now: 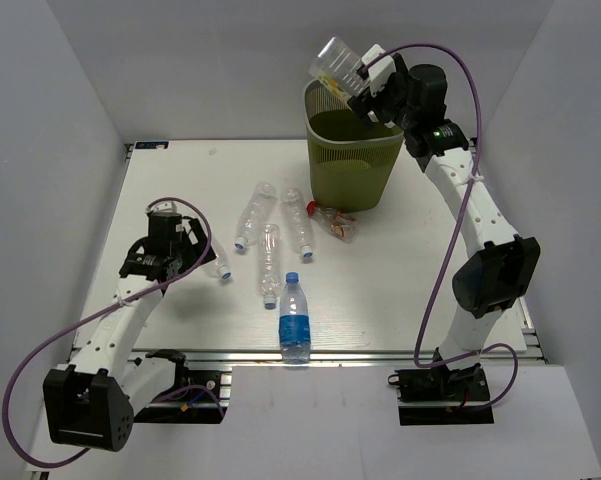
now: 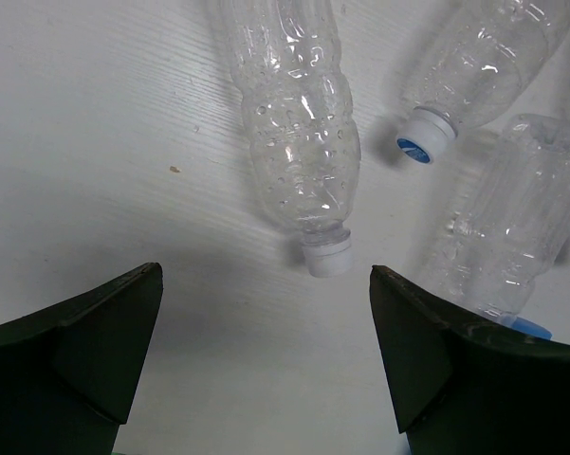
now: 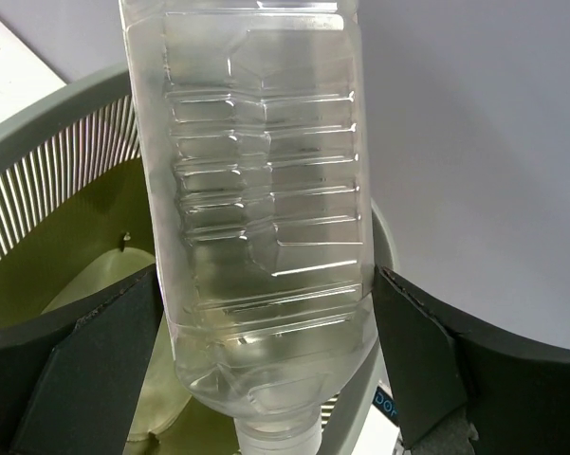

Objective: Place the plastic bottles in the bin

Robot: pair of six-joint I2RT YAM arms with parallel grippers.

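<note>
Right gripper: the right gripper [image 1: 365, 85] is raised above the far right part of the bin's rim. Its fingers [image 3: 85, 370] are clamped on both sides of the wide clear bottle [image 1: 338, 60].
Wide clear bottle: it is held tilted in the air over the bin. In the right wrist view its ribbed body fills the space between the fingers, and its neck end points down toward the camera.
Bin: the olive-green bin [image 1: 352, 160] stands upright at the far side of the table [image 1: 420, 260], a little right of the middle. Its slotted wall and olive inside show under the held bottle.
Left gripper: the left gripper [image 1: 175, 248] is low over the left part of the table. Its fingers [image 2: 95, 351] are wide apart, and between them is only bare white surface.
White-capped bottle: in the left wrist view the white-capped bottle [image 2: 299, 123] lies flat just ahead of the open fingers, with its cap toward them and not touching them.
Blue-capped bottles: two blue-capped bottles [image 2: 474, 66] lie to the right of it in that view. The nearer one is just beside the right finger.
Slim clear bottles: the slim clear bottles [image 1: 270, 255] lie on their sides near the middle of the table, close together, caps toward the near edge.
Blue-labelled bottle: the blue-labelled bottle [image 1: 295, 320] is at the near edge, its blue cap pointing to the far side.
Red-capped bottle: the red-capped bottle [image 1: 332, 222], crushed, lies just beside the foot of the bin.
</note>
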